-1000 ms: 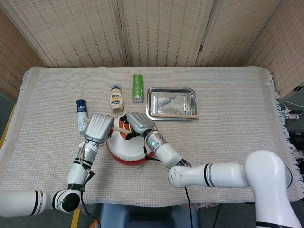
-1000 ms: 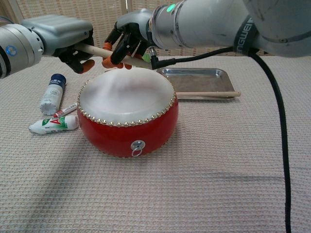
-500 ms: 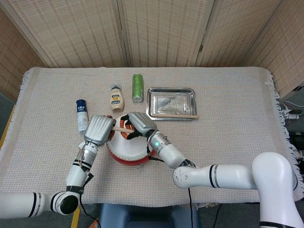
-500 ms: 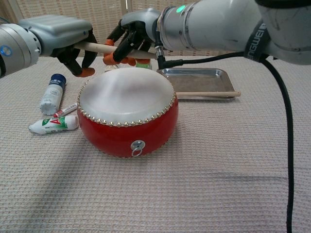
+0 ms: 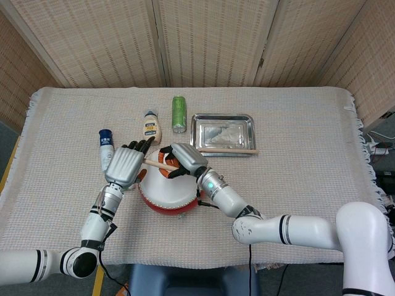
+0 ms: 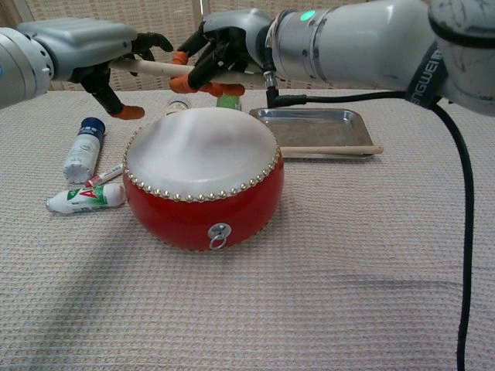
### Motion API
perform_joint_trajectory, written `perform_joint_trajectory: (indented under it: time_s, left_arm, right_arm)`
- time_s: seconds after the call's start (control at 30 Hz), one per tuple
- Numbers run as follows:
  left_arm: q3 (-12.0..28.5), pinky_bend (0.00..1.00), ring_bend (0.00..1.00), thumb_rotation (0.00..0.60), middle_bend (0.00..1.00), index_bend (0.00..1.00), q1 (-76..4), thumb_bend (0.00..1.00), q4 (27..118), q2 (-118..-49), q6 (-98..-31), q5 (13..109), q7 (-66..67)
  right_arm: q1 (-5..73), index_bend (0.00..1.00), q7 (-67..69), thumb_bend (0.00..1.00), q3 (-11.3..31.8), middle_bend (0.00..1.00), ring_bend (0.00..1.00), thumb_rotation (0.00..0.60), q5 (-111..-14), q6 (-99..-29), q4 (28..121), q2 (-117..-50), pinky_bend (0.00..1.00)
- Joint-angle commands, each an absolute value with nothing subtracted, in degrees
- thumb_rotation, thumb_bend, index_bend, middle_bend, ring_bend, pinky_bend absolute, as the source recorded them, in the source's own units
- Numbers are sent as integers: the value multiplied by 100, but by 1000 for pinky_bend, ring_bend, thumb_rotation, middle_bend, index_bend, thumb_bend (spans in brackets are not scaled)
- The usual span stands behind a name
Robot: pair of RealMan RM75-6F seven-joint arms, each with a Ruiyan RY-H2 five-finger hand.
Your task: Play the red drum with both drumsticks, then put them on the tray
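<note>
The red drum [image 5: 165, 192] [image 6: 203, 202] stands at the table's near middle. Just above its far rim, my right hand [image 5: 185, 159] [image 6: 226, 45] grips one wooden drumstick [image 5: 157, 163] [image 6: 151, 68], which points left toward my left hand [image 5: 126, 165] [image 6: 83, 48]. That hand's fingers are spread and not closed on the stick, whose end lies by the palm. The second drumstick [image 5: 231, 150] [image 6: 329, 149] lies across the front edge of the steel tray [image 5: 216, 131] [image 6: 309, 122], behind and right of the drum.
A blue-capped white bottle [image 5: 106, 148] [image 6: 83, 148] and a toothpaste tube [image 6: 85, 197] lie left of the drum. A mayonnaise bottle [image 5: 150, 127] and a green can [image 5: 179, 114] lie behind it. Cloth covers the table; a woven screen backs it.
My left hand has opened its fingers off the drumstick, and my right hand has taken hold of it. Both hands rose slightly above the drumhead.
</note>
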State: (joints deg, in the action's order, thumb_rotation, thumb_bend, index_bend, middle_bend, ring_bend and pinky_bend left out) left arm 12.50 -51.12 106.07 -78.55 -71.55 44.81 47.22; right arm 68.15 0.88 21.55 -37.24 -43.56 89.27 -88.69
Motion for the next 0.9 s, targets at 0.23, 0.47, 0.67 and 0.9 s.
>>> perform_joint_trajectory:
  time_s: [0.23,0.47,0.67,0.9]
  left_arm:
    - [1233,423,203,600,166,36,-5041,340,10614,-7718,-7169,4469,4622]
    - [1225,407,186,600,149,28,-4897,340,10634,-7504,-7145,4491,4358]
    - [1185,401,179,600,147,24,-4731,339,10648,-7339,-7203,4693,4100]
    - [1119,399,178,600,150,24,-4537,340,10713,-7176,-7302,5032,3843]
  right_arm:
    - [6489,991,272,1000,2128,828,756,600,-4248,-4344,8986,-8694,890]
    - [6160,991,236,1000,1951,828,756,600,-4543,-4321,9172,-8167,890]
    - [5885,991,352,1000,1849,828,756,600,-4916,-4183,9222,-7672,890]
    - [5678,991,829,1000,1774,828,756,600,-5518,-3680,8812,-7326,889]
